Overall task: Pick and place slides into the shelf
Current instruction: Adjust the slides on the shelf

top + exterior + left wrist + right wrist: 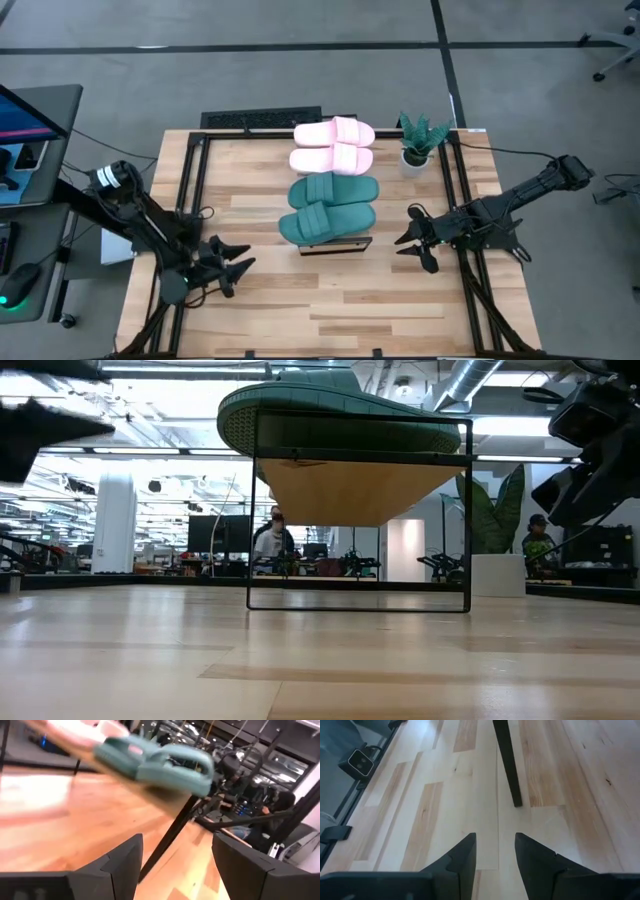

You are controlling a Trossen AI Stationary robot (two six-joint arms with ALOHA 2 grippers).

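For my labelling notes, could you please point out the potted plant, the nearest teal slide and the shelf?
Potted plant [414, 160]: high view, white pot.
Nearest teal slide [327, 221]: high view, strap.
Shelf [350, 490]: low view, plank's underside.

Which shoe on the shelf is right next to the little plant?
The pink slide at the far end of the shelf, beside the potted plant. The other pink slide and both green ones sit farther away.

A light wood-plank table [330, 300] carries a narrow black-framed wooden shelf [335, 246]. On the shelf, two dark teal foam slides [328, 206] and two pink foam slides [333, 145] are laid. A small white-potted plant [418, 146] is set beside the shelf.
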